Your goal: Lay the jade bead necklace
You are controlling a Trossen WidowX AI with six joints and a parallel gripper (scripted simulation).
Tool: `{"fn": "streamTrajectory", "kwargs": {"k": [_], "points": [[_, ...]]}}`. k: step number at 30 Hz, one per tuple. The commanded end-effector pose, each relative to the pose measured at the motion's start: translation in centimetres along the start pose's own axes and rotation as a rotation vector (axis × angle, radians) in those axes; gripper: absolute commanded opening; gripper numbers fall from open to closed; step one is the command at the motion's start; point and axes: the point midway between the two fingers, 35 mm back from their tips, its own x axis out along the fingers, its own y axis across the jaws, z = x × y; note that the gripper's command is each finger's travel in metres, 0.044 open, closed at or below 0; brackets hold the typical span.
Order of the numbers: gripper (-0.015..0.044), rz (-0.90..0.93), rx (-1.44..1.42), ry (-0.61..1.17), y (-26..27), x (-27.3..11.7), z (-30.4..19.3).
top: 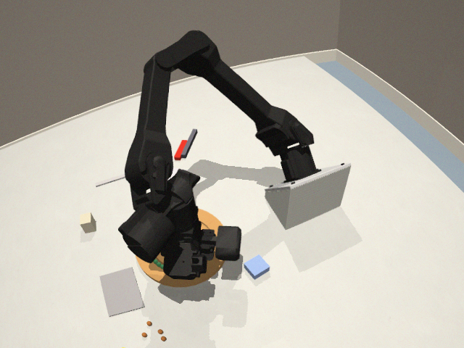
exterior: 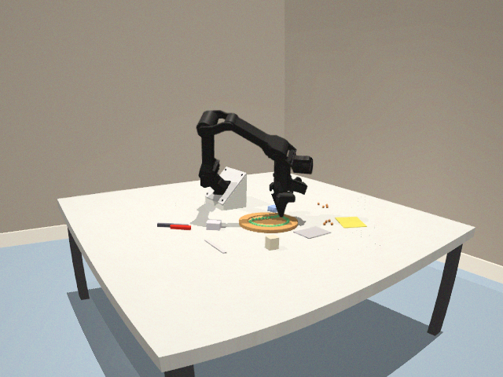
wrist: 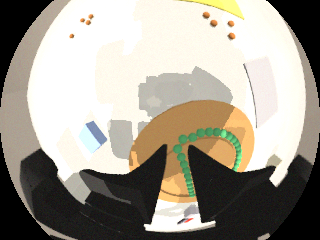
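The round wooden bead board (top: 214, 221) (exterior: 243, 223) (wrist: 157, 122) lies flat on the table. The jade bead necklace (top: 157, 264) (exterior: 264, 225) (wrist: 216, 132) lies on it as a green loop. In the wrist view its right side curves near the groove, while its left side runs fairly straight across the board inside the ring. My gripper (exterior: 281, 215) (wrist: 178, 146) points down at the board, partly closed but open. Its fingertips stand on either side of the loop's corner beads, with gaps beside them. The arm hides most of the necklace in the top view.
A blue block (top: 257, 266) (wrist: 92, 137) and a thin grey plate (top: 122, 291) (exterior: 312, 232) flank the board. Also on the table are a beige cube (top: 88, 222) (exterior: 271, 242), small brown balls (top: 160, 331), a yellow sheet (exterior: 350, 221) and a red-and-dark bar (exterior: 180, 227).
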Motion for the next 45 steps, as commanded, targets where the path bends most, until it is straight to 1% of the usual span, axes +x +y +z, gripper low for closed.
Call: {"fn": "streamTrajectory", "kwargs": {"k": [1, 2, 45], "points": [[0.0015, 0.0, 0.001, -0.001, -0.03, -0.05, 0.01], [0.0, 0.0, 0.001, -0.001, -0.03, -0.05, 0.01], [0.0, -0.002, -0.004, 0.003, 0.01, -0.46, 0.0]]}}
